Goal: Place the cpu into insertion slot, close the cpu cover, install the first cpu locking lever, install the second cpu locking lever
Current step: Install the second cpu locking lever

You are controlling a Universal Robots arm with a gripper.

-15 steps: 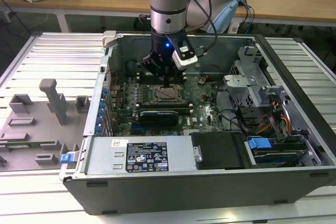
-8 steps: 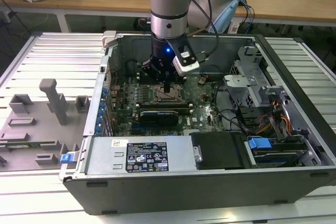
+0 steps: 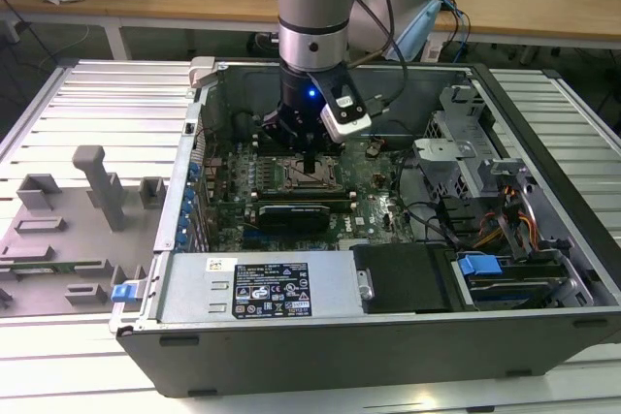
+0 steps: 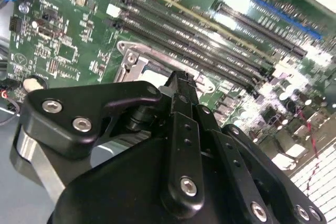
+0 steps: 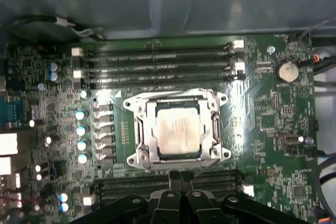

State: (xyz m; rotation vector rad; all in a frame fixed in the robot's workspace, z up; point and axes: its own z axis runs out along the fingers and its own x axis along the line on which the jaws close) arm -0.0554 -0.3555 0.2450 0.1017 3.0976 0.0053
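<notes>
The cpu (image 5: 178, 132), a small square chip with a silvery-beige top, lies flat in the socket at the middle of the motherboard (image 5: 273, 145). The cpu cover (image 5: 177, 99), a thin metal frame with an open middle, lies down around the chip, its rim bordering all four sides of the beige face. Rows of long dark memory slots (image 5: 157, 66) run along one side of the socket, and a second set runs along the opposite side, just beside the gripper. A column of small blue-topped capacitors (image 5: 80, 129) stands beside the socket, and a round coin cell (image 5: 287, 70) sits near a corner of the board.

The gripper (image 5: 179, 178) hangs just beside one edge of the socket, its two black fingers drawn together with almost no gap between their tips and nothing held between them. In the second wrist view the fingers (image 4: 181, 95) point down at the socket frame (image 4: 137, 59) from close above.

In the exterior view the gripper (image 3: 309, 164) reaches down into the open computer case (image 3: 320, 336), over the socket. A grey fixture tray (image 3: 58, 230) lies on the slatted table at the exterior view's left.
</notes>
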